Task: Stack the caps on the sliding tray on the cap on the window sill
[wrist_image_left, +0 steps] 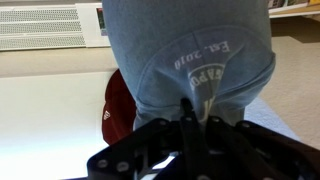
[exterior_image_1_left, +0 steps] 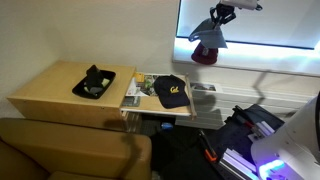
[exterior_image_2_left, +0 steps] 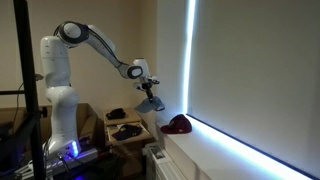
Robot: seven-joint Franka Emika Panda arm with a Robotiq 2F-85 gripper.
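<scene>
Gripper (wrist_image_left: 188, 112) pinches a light, floppy grey cap (wrist_image_left: 190, 45) by its cloth, drooping just above the red cap (wrist_image_left: 117, 108) on the sill (exterior_image_2_left: 230, 153); the dark cap (exterior_image_1_left: 172, 91) on the tray (exterior_image_1_left: 140, 104) likely handles alike, best gripped at crown or stiffer brim

caps: 3 | grey-blue cap (exterior_image_1_left: 208, 38): 1 | red cap (exterior_image_2_left: 179, 124): 1 | black cap (exterior_image_1_left: 172, 92): 1 | robot arm (exterior_image_2_left: 100, 45): 1
</scene>
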